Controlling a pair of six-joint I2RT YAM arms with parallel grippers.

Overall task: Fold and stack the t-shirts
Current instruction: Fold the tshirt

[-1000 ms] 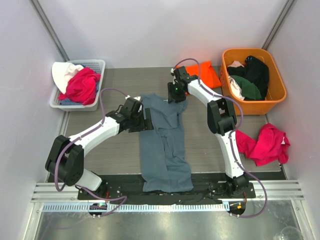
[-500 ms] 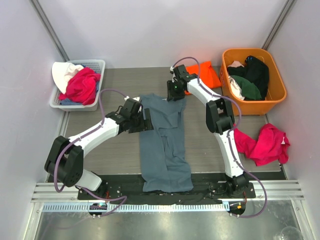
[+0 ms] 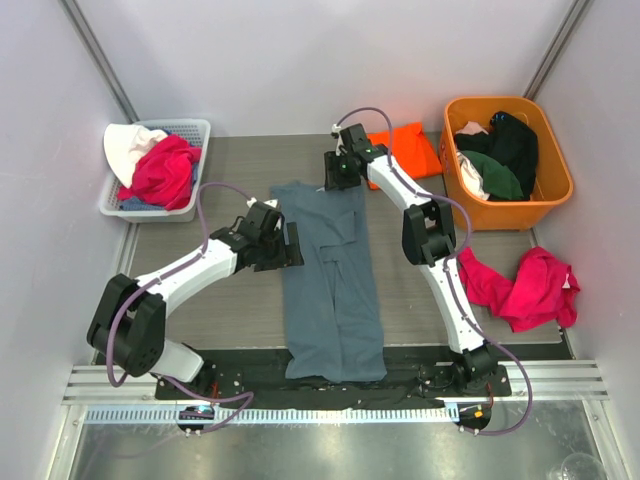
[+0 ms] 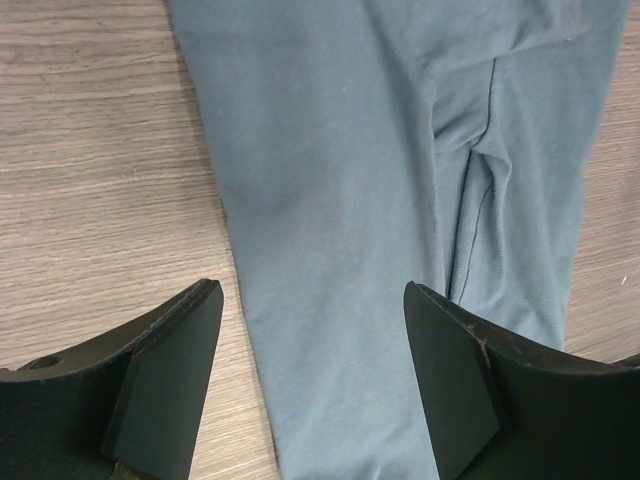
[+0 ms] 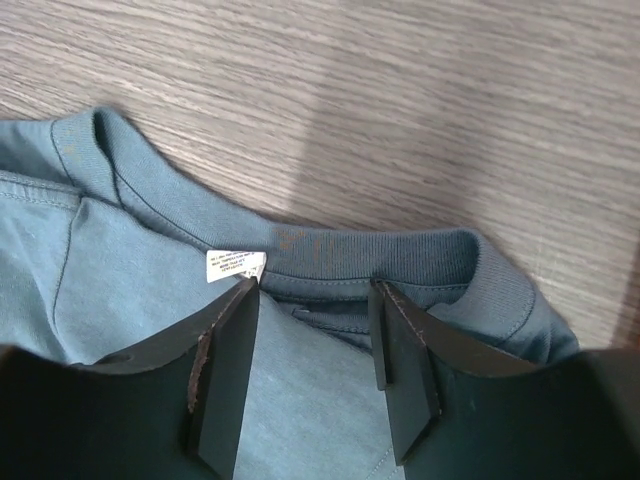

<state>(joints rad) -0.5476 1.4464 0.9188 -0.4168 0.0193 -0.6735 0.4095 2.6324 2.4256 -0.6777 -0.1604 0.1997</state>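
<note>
Right gripper [image 5: 314, 290], jaws apart like the left gripper [image 4: 312, 295], is at the collar of the blue-grey t-shirt [image 3: 330, 280]; orange tub [image 3: 515, 212] holds dark clothes [image 3: 515, 145].

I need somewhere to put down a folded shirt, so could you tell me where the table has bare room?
Bare table lies near-left, between the left arm and the blue-grey t-shirt; a narrower strip runs between that shirt and the right arm. Crowded: far right, with the orange t-shirt, orange tub and red garment.

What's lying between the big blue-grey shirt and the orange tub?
The orange t-shirt lies there, partly behind the right arm; the top view shows it.
</note>
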